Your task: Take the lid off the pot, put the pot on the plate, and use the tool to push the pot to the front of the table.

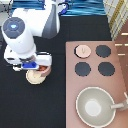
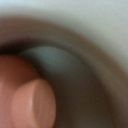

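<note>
The gripper (image 1: 34,66) hangs well above the table at the exterior view's left over the black counter (image 1: 30,105), right above the plate (image 1: 34,77) and touching or just beside the pot (image 1: 45,69) (whether the jaws are apart or together, I cannot tell). The lid (image 1: 82,50) lies off the pot on the stove (image 1: 120,75). The wrist view shows the pot's rim (image 2: 75,30) close

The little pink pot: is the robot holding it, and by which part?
Cannot tell. The gripping tool hangs at the rim of the pot, over the plate, but the arm hides any grasp.
</note>
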{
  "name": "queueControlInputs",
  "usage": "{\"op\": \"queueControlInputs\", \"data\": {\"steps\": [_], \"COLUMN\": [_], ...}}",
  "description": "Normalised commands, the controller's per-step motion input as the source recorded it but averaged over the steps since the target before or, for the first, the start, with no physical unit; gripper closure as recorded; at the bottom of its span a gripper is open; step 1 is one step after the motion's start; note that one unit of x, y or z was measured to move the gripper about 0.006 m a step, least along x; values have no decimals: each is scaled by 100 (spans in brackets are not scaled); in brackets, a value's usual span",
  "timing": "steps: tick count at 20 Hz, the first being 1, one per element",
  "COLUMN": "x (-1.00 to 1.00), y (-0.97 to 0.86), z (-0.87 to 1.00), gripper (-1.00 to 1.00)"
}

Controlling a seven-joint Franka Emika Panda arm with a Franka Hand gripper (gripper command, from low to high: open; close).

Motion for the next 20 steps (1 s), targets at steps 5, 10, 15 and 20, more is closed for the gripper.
{"op": "queueControlInputs", "data": {"steps": [5, 10, 15, 20], "x": [1, 24, 16, 0], "y": [-29, -1, -7, -36], "z": [-59, -50, -28, 0], "gripper": [100, 100, 100, 100]}}
